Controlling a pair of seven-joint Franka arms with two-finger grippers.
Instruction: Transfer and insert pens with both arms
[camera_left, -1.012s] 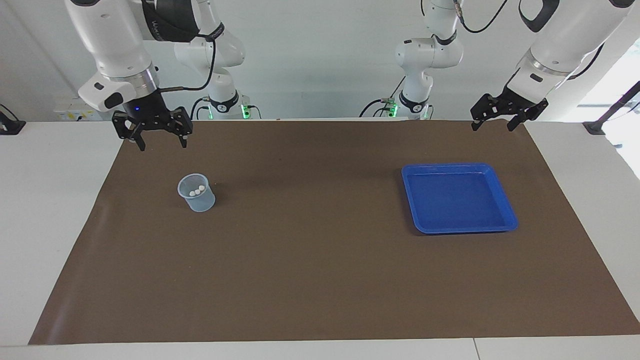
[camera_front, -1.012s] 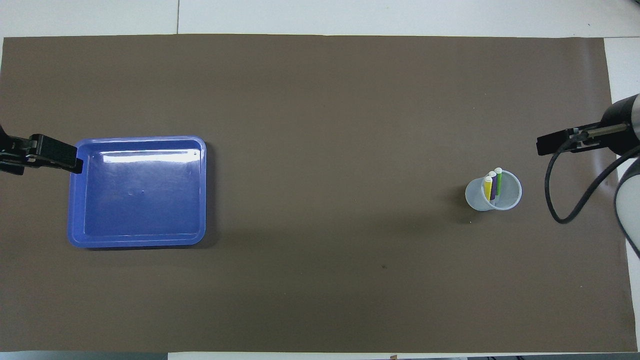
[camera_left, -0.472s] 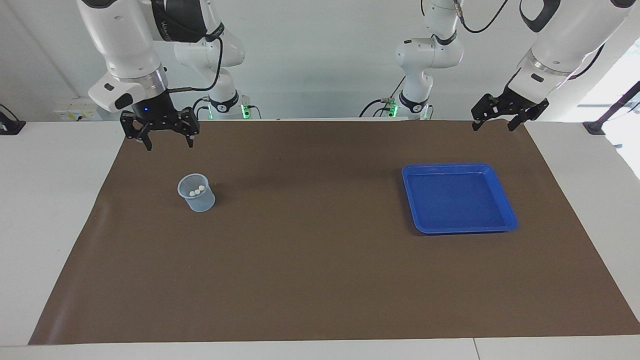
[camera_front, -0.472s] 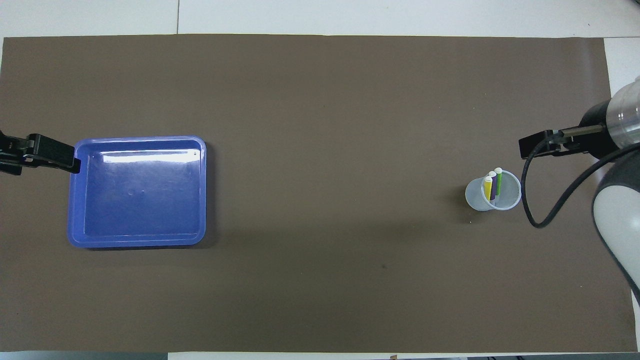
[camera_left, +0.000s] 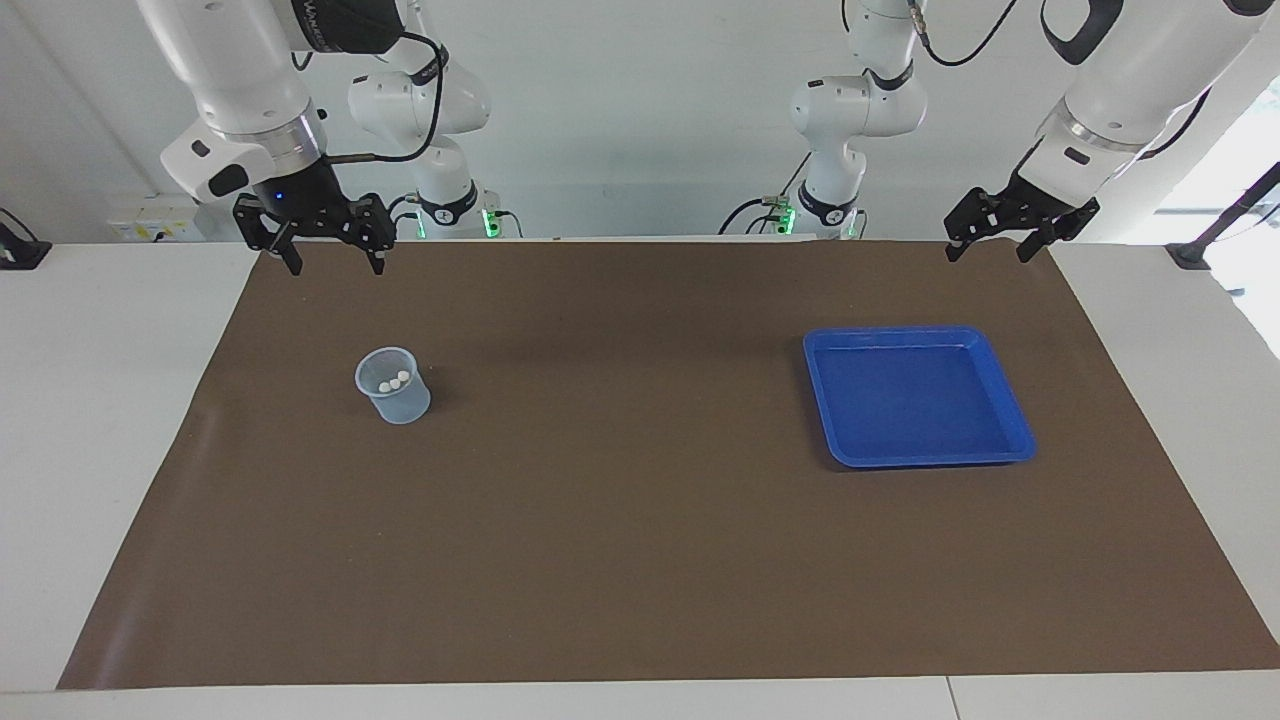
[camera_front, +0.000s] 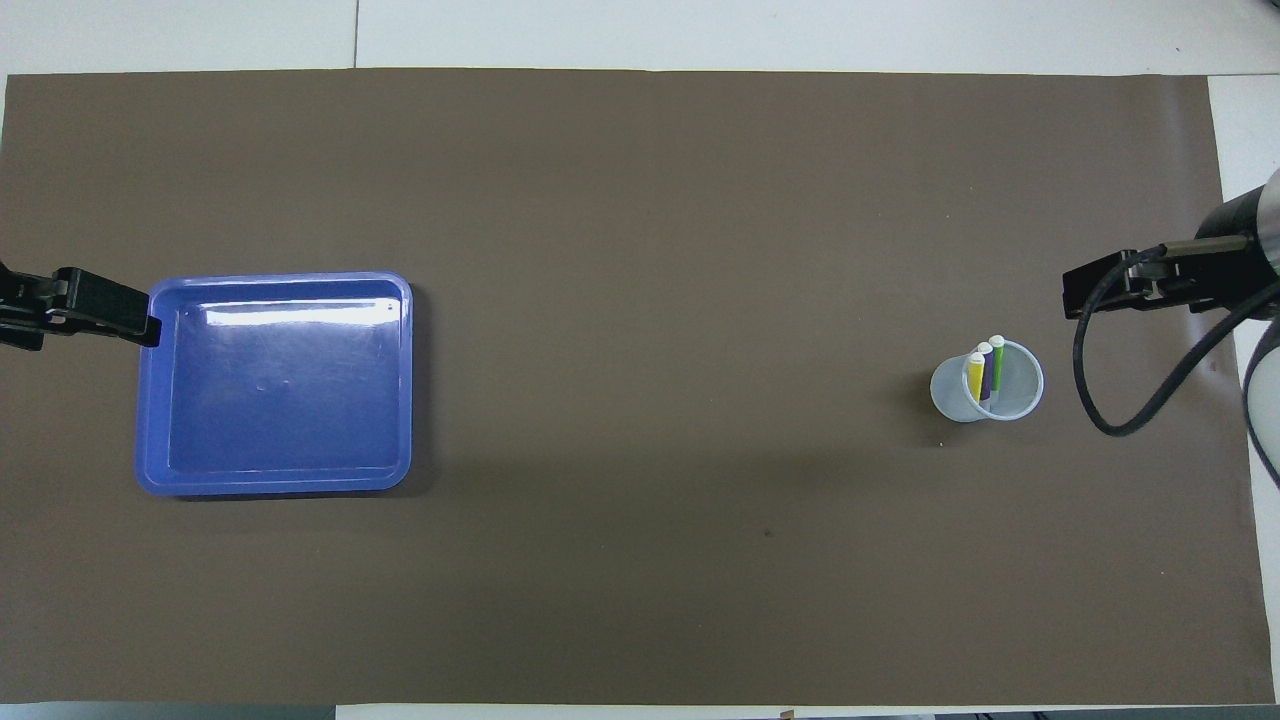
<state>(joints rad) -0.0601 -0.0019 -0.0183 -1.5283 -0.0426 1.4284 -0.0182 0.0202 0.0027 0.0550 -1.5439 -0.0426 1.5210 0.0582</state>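
Observation:
Three pens stand upright in a clear plastic cup toward the right arm's end of the brown mat: yellow, purple and green. In the facing view only their whitish ends show. My right gripper is open and holds nothing. It hangs in the air over the right arm's end of the mat, apart from the cup, and also shows in the overhead view. My left gripper is open and holds nothing. It waits over the mat at the left arm's end, beside the blue tray.
A blue square tray lies on the mat toward the left arm's end, and also shows in the overhead view. The brown mat covers the white table. Two slimmer white arms stand at the robots' end of the table.
My right gripper has barely moved. The left gripper, cup, pens and tray have not moved.

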